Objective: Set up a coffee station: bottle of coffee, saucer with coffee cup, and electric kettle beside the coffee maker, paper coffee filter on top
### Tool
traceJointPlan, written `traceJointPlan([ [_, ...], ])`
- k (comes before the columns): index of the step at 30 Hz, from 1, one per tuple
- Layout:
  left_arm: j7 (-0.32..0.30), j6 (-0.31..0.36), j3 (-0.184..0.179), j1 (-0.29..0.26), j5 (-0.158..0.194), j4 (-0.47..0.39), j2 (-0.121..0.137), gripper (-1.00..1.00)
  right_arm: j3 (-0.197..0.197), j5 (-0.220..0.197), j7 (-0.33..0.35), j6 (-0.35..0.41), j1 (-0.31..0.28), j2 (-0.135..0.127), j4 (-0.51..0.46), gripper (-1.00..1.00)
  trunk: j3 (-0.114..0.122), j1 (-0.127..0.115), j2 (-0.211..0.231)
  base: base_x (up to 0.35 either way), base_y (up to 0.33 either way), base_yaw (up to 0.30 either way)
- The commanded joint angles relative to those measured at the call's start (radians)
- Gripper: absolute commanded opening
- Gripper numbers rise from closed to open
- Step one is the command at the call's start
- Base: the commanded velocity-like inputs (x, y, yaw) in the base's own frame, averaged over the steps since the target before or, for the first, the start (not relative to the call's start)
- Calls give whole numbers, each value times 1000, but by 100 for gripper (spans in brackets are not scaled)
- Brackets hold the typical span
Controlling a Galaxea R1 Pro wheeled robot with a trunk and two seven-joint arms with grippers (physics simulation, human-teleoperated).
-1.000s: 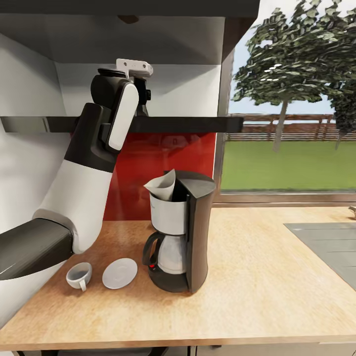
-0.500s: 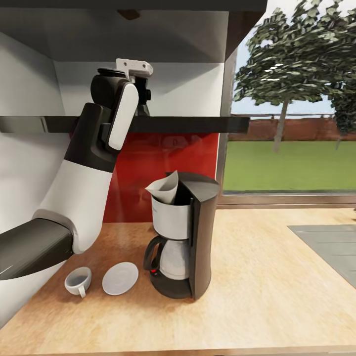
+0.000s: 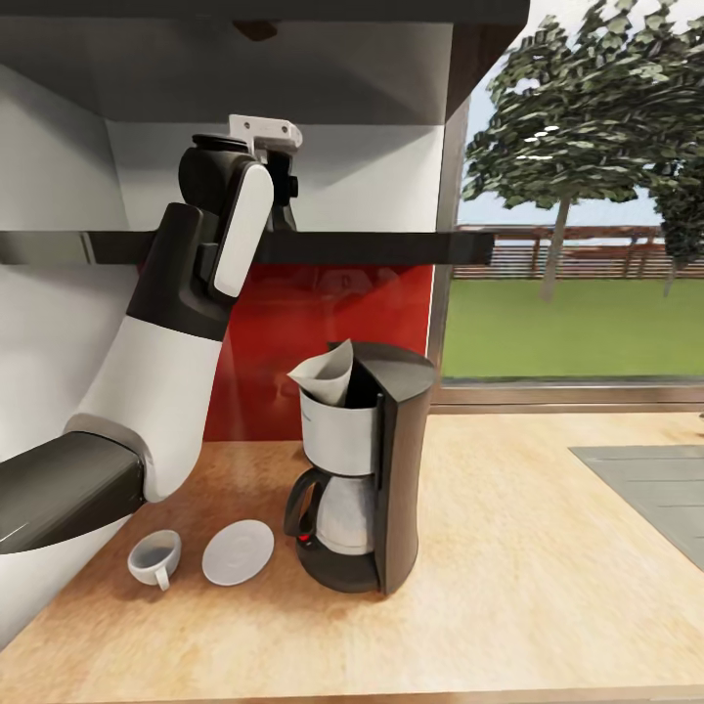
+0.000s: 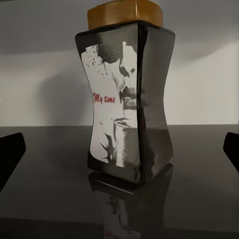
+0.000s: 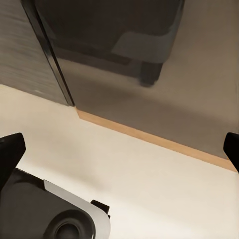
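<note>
1. Jar (image 4: pixel 127 94) stands on the shelf (image 4: pixel 50 169), its lid cut off at the frame edge.
2. Left end effector (image 4: pixel 119 147) is raised to the shelf, spread wide, fingertips flanking the jar without touching it.
3. Right end effector (image 5: pixel 119 147) is also spread apart.

Red script "My time" on the bottle of coffee (image 4: pixel 127 99) label

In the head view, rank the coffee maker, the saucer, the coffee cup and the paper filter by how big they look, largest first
1. coffee maker, by far the largest
2. saucer
3. paper coffee filter, only partly visible, so close to the saucer
4. coffee cup, smallest
</note>
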Motion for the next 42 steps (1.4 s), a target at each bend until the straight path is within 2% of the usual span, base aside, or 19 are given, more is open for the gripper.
traceJointPlan([
  [1, 10, 2, -1, -1, 10, 0, 0, 100, 7, -11, 5, -3, -1, 0, 1, 100, 2, -4, 6, 0, 0, 0],
  [8, 10, 1, -1, -1, 10, -1, 0, 100, 7, -11, 5, -3, -1, 0, 1, 100, 5, -8, 13, 0, 0, 0],
  [13, 10, 2, -1, -1, 10, 0, 0, 100, 7, -11, 5, -3, -1, -1, 1, 100, 21, -27, 48, 0, 0, 0],
  [17, 10, 1, -2, -1, 10, 0, 0, 100, 7, -11, 5, -3, -1, -1, 1, 100, 21, -27, 48, 0, 0, 0],
  [20, 10, 2, -2, -1, 10, 0, 0, 100, 7, -11, 5, -3, -1, -2, 1, 100, 30, -38, 69, 0, 0, 0],
  [42, 10, 2, -1, -1, 10, -1, 0, 100, 7, -11, 5, -3, -1, -2, 1, 100, 30, -38, 69, 45, 0, 0],
])
